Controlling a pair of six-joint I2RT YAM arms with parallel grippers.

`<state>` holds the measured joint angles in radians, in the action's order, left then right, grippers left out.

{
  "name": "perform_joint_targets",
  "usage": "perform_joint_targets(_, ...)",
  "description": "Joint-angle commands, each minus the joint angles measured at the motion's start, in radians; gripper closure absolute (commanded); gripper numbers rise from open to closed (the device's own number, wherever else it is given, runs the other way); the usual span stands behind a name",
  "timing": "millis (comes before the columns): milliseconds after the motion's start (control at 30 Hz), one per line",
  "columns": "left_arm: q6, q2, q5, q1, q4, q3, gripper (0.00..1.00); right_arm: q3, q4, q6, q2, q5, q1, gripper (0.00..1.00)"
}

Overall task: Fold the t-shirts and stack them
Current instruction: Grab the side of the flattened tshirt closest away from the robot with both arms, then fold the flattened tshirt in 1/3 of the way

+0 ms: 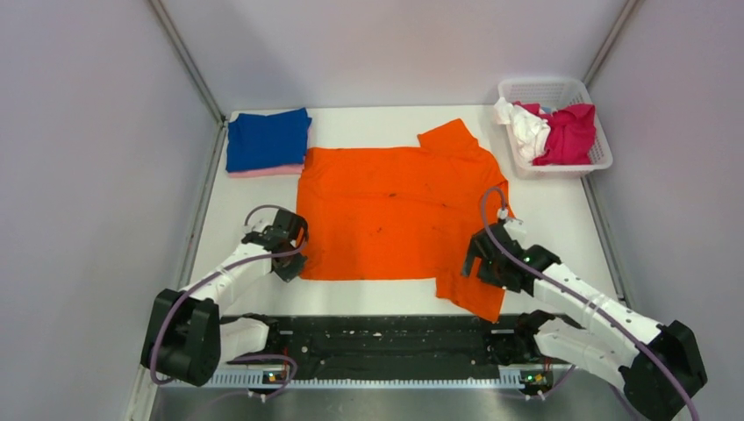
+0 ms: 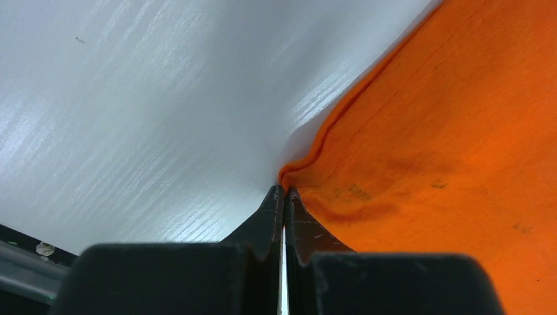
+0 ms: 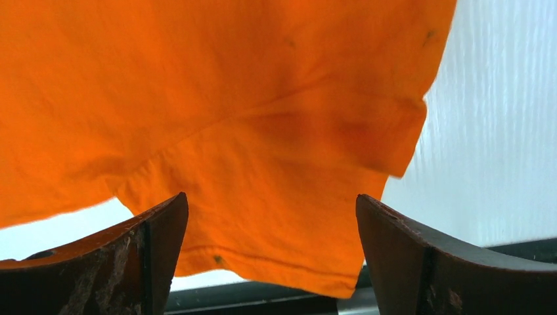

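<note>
**Orange t-shirt (image 1: 395, 210) spread flat mid-table (image 1: 368, 118), ready for folding.**
The left hand (image 2: 284, 191) was closed, apparently pinching the hem's near corner. The right hand (image 3: 270, 197) gaped wide over the near sleeve (image 1: 474, 294). A clean fold probably required it to grip first, then both to lift together.

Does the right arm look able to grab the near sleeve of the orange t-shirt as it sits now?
Probably yes. The right gripper is open, and the near sleeve of the orange t-shirt lies just ahead of it with nothing between.
</note>
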<state>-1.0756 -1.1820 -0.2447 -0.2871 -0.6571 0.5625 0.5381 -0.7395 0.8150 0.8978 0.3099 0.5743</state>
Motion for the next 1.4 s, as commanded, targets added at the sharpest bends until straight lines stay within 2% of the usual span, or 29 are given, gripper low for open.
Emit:
perform_joint_targets(0, 0.006, -0.012, -0.006, 0.0, 0.044, -0.019, 1.0, 0.057, -0.162, 0.189, 0.011, 0.061, 0.104, 0.05)
perform_joint_targets(100, 0.013, 0.027, -0.033, 0.0, -0.005, -0.013, 1.0, 0.048, -0.224, 0.283, 0.029, 0.053, 0.187, 0.15)
perform_joint_targets(267, 0.023, 0.084, -0.059, 0.001, -0.055, -0.01, 1.0, 0.044, -0.197, 0.385, 0.206, 0.037, 0.323, 0.23)
perform_joint_targets(467, 0.027, 0.088, -0.062, 0.001, -0.07, -0.002, 1.0, -0.058, -0.03, 0.419, 0.243, -0.007, 0.33, 0.49)
perform_joint_targets(600, 0.025, 0.097, -0.044, 0.001, -0.065, -0.005, 1.0, -0.086, 0.013, 0.426, 0.235, -0.001, 0.33, 0.79)
perform_joint_targets(633, 0.023, 0.107, -0.046, 0.001, -0.078, -0.006, 1.0, -0.093, 0.0, 0.422, 0.215, -0.012, 0.331, 0.98)
perform_joint_targets(867, -0.01, 0.267, -0.066, 0.0, -0.198, -0.036, 1.0, -0.095, -0.2, 0.46, -0.059, -0.079, 0.369, 1.0)
perform_joint_targets(1000, -0.022, 0.36, -0.029, 0.0, -0.283, -0.033, 1.0, -0.013, -0.342, 0.463, -0.071, -0.077, 0.41, 1.0)
perform_joint_targets(1133, 0.001, 0.405, -0.005, 0.0, -0.253, -0.008, 1.0, 0.049, -0.341, 0.429, -0.09, 0.003, 0.399, 1.0)
perform_joint_targets(1233, 0.006, 0.387, 0.017, 0.001, -0.164, 0.01, 1.0, 0.125, -0.292, 0.319, -0.058, 0.058, 0.327, 1.0)
perform_joint_targets(1367, 0.012, 0.305, -0.018, 0.002, -0.088, 0.079, 1.0, 0.193, -0.129, 0.102, -0.022, 0.03, 0.121, 1.0)
